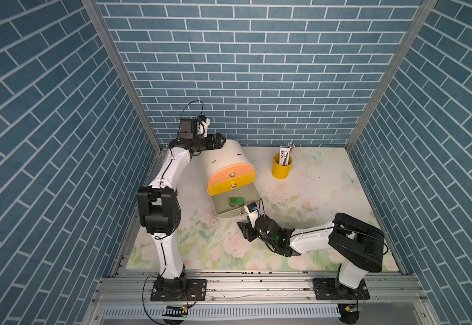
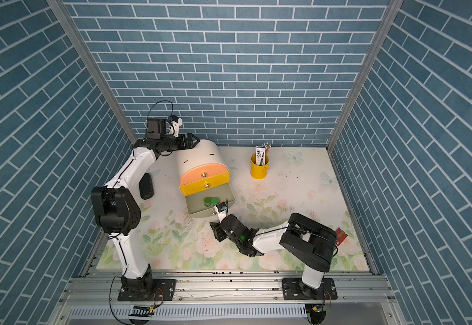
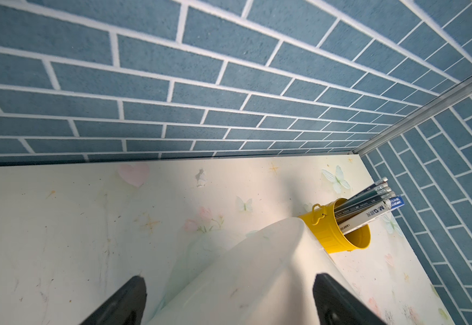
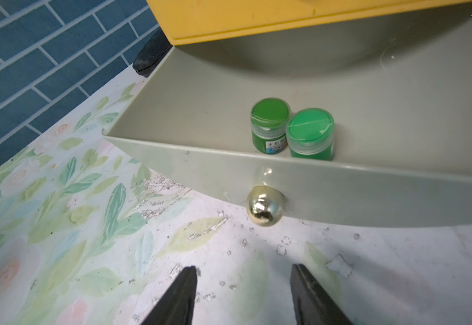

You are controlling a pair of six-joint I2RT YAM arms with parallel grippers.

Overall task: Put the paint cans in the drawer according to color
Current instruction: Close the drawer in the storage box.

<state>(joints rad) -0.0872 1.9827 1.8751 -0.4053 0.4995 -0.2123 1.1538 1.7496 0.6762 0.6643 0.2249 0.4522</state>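
The cream arch-topped drawer cabinet (image 1: pixel 223 160) stands at the back left of the floral table. Its grey bottom drawer (image 4: pixel 369 194) is pulled out; the peach and yellow fronts (image 1: pixel 233 181) are closed. Two green-lidded paint cans (image 4: pixel 270 112) (image 4: pixel 310 126) stand side by side inside the grey drawer, seen in both top views (image 1: pixel 236 201) (image 2: pixel 211 200). My right gripper (image 4: pixel 243 270) (image 1: pixel 243 229) is open and empty, low over the table just in front of the brass knob (image 4: pixel 264 208). My left gripper (image 3: pixel 229 278) (image 1: pixel 220 140) is open wide, its fingers astride the cabinet's rear top edge.
A yellow metal bucket (image 1: pixel 282 166) (image 3: pixel 339 236) holding pencils and a small box stands right of the cabinet. A black oblong object (image 2: pixel 146 185) lies left of the cabinet. A small red item (image 2: pixel 341 236) sits at the right edge. Blue brick walls enclose three sides.
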